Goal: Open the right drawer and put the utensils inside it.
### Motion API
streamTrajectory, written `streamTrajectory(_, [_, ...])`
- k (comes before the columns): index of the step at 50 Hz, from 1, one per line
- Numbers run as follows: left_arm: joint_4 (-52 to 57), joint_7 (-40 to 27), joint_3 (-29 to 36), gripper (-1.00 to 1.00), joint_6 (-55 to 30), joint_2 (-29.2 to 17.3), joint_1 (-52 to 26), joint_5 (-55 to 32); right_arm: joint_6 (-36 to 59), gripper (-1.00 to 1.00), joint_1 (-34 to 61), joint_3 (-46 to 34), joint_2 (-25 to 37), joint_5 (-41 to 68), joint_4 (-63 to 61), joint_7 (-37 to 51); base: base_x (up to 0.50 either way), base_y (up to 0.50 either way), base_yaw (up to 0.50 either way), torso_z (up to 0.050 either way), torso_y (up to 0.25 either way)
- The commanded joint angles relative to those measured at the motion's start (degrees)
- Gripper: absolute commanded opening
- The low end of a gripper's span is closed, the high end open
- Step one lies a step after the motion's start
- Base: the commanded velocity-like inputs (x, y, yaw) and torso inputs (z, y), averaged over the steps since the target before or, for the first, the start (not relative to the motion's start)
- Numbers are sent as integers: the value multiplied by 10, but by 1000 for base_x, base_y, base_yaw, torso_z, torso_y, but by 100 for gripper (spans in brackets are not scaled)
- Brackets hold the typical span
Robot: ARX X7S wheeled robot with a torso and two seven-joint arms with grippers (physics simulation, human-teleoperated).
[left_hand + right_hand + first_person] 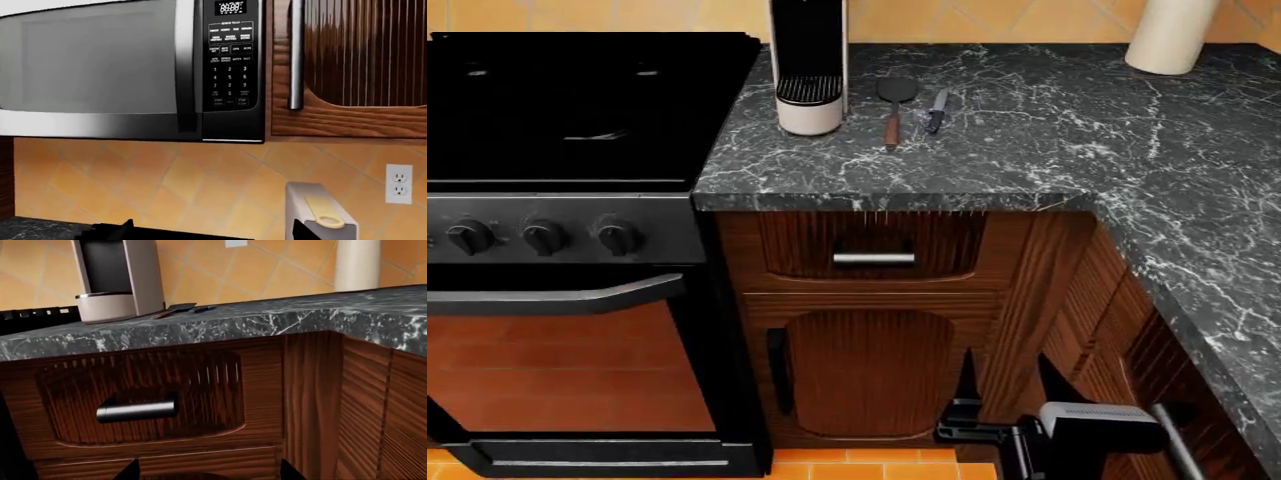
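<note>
While the drawer sits closed | spatula, knife on counter | right gripper spread, empty | left gripper's state unclear.

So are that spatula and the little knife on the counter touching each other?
Apart. The head view shows the spatula and the knife lying side by side, with a strip of bare marble counter between them.

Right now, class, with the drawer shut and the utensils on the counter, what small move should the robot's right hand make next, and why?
Probably ease the right hand up toward the drawer handle: the drawer looks shut, and the spatula and knife wait above.
</note>
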Motion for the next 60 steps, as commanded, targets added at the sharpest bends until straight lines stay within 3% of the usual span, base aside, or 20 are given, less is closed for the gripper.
streamTrajectory(1, [1,-6,5,100,1,-8,-26,-5,1,100,1,-5,4,2,0,3,0,0,0,0,0])
streamTrajectory(18, [-38,14,39,100,-6,-10,-56,12,-9,100,0,-16,9,1,0,2,0,0,0,-18,-11])
streamTrajectory(35, [-45,7,25,100,6,-4,-59,8,-17,100,3,-19,12,4,8,6,0,0,0,-43,-33])
streamTrajectory(60, [-39,3,23,100,-7,-6,-60,-2,-30,100,-3,-22,21,15,-1,7,171,0,0,0,0])
